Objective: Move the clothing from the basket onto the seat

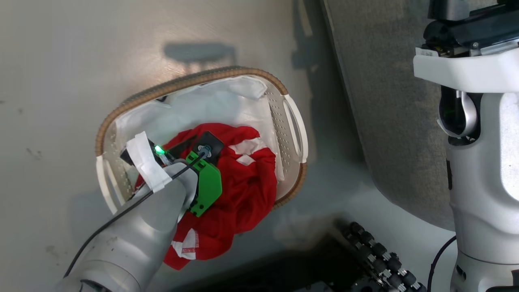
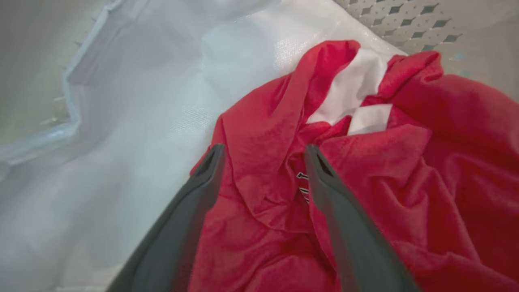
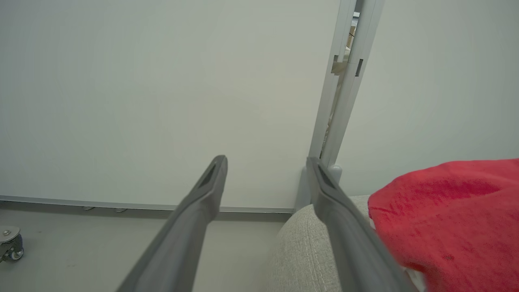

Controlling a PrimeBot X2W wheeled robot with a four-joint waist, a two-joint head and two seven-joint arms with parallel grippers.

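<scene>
Red clothing [image 2: 425, 174] in basket [image 2: 409, 20], left gripper [image 2: 262, 151] astride fold

right gripper [image 3: 265, 159]: bottom centre, fingers spread, nothing between | red clothing [image 3: 446, 219]: lower right, lying on grey seat [image 3: 304, 251] | wall [image 3: 142, 89]: pale, upper frame, grey post [image 3: 344, 89] right of centre | caster wheel [image 3: 10, 243]: lower-left edge

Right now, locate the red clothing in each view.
Head: red clothing centre, spilling over the basket rim.
Left wrist: right half, beneath the open left gripper.
Right wrist: red garment lower right, on the seat.
Shared landmark: the basket's perforated wall, head and left wrist.
</scene>
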